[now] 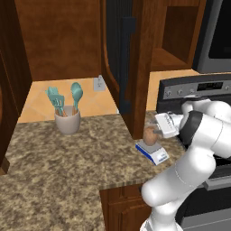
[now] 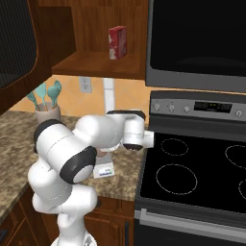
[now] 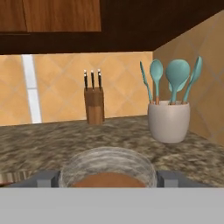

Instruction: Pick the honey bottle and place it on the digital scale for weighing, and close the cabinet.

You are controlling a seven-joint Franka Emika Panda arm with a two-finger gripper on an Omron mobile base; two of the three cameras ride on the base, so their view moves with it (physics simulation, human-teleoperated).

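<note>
Now: honey bottle (image 1: pixel 150 134) sits atop digital scale (image 1: pixel 152 151) | tool (image 1: pixel 159 131) clamped on bottle | next: release, then shut cabinet (image 1: pixel 124 63)

You're looking at a glossy white arm (image 1: pixel 189 169) built from fat rounded segments, smooth shells, no cables or screws showing. Dark charcoal bands are ringing the joints (image 2: pixel 77 166), one wide black collar near the elbow and another at the shoulder link. The wrist is ending in a boxy white hand block (image 1: pixel 166 124) with small dark markings on its face. From the right base view you're seeing a dark round cap under the white wrist flange (image 2: pixel 130 145). Gripper (image 3: pixel 107 178) finger tips are showing dark grey.
</note>
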